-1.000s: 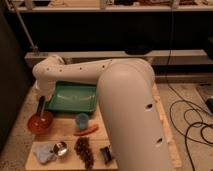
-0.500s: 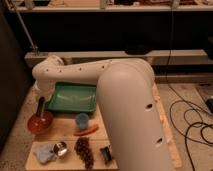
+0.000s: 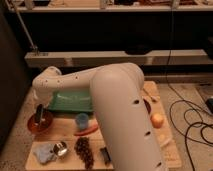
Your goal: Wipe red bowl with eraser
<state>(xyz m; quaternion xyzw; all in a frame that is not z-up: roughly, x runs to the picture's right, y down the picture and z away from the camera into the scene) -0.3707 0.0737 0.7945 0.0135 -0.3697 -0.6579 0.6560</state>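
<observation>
Round orange-red glossy bowl [image 3: 40, 121] at far left of wooden tabletop [image 3: 167, 150], close to left edge. Judged rigid, light, slick inside; likely to slide under sideways wiping. Two-finger gripper [image 3: 39, 113] directly above bowl interior, jaws shut on small dark oblong eraser [image 3: 39, 111], held upright; eraser judged firm, light, best gripped across its narrow sides. Green rectangular tray [image 3: 70, 102] just right of gripper, small blue cup [image 3: 82, 120] further right. Little room leftward; keep strokes short, inside rim.

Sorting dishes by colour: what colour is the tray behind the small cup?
Green tray, clearest in the camera view; the gripper is at the red bowl.
</observation>
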